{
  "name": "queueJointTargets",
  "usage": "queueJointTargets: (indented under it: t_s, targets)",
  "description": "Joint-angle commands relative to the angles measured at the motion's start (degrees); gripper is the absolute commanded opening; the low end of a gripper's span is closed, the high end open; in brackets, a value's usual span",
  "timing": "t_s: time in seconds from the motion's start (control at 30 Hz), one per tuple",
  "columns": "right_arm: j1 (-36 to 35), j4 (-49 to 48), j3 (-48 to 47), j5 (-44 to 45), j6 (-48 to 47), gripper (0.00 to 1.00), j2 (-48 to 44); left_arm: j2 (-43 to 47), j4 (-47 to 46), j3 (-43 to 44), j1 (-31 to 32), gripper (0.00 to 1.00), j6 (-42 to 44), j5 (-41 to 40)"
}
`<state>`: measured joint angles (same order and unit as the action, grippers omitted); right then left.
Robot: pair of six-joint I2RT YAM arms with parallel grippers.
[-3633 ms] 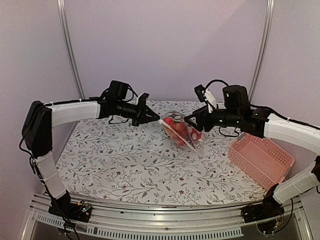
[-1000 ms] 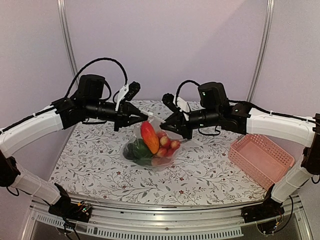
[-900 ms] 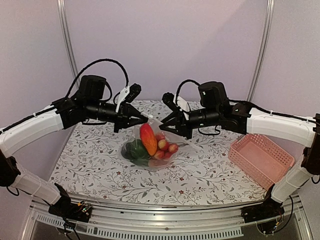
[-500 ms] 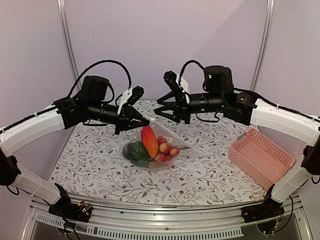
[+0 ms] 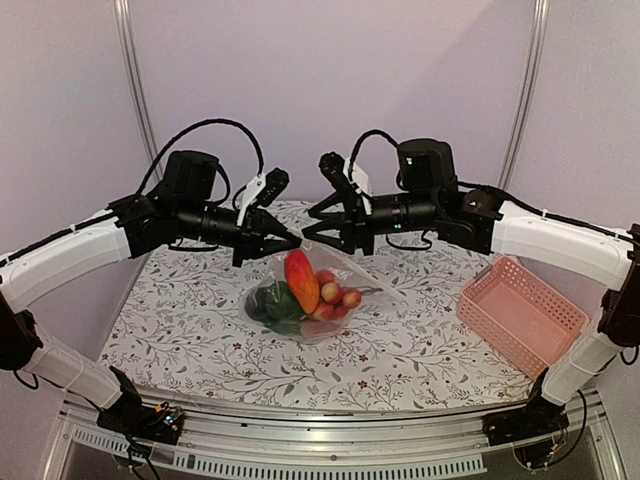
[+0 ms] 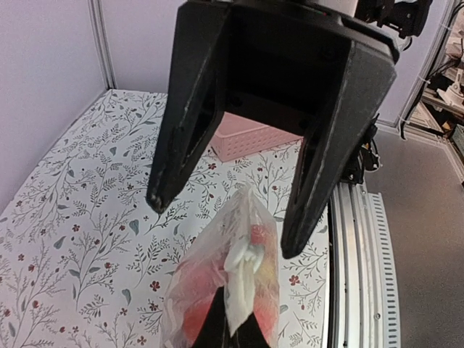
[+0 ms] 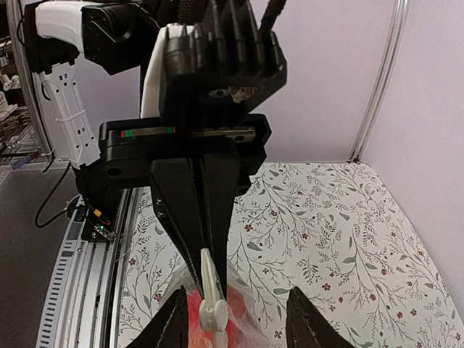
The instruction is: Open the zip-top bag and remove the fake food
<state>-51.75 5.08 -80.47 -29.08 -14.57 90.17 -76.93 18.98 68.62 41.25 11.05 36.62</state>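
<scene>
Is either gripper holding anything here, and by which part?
Left gripper pinches the zip-top bag by its zip strip at the top edge; right gripper is open, holding nothing.

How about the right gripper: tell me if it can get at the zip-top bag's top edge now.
Probably yes. The right gripper is open and seems to straddle the top edge of the zip-top bag, which the left gripper pinches up. The edge shows between the right gripper's fingertips.
</scene>
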Motion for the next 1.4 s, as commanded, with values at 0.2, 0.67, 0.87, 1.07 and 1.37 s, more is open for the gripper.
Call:
queueJointTargets:
  t_s: [0.2,0.67,0.87,1.07,1.37]
  targets:
    - [-0.46,-1.21,1.58,-0.01,0.20,0.40,2.41,-0.55,-3.15,0.87,0.86,0.00,-0.58,0.05]
    - [-0.55,-1.21,3.93,3.57,-1.08,0.04,1.70,1.26,-5.75,-0.85,0.05,0.00,-1.93,-0.52]
    - [-0.46,-1.21,7.50,5.35,-0.60,0.00,-0.32,2.83,-8.00,-2.31,-1.71,0.00,-3.31,-0.15]
    - [-0.46,-1.10,12.08,6.10,0.97,0.00,-3.30,3.99,-9.14,-3.59,-3.63,0.00,-4.00,0.07]
    - [-0.01,0.58,21.63,9.05,2.89,0.00,-9.91,5.62,-11.38,-5.05,-7.49,0.00,-5.51,1.77]
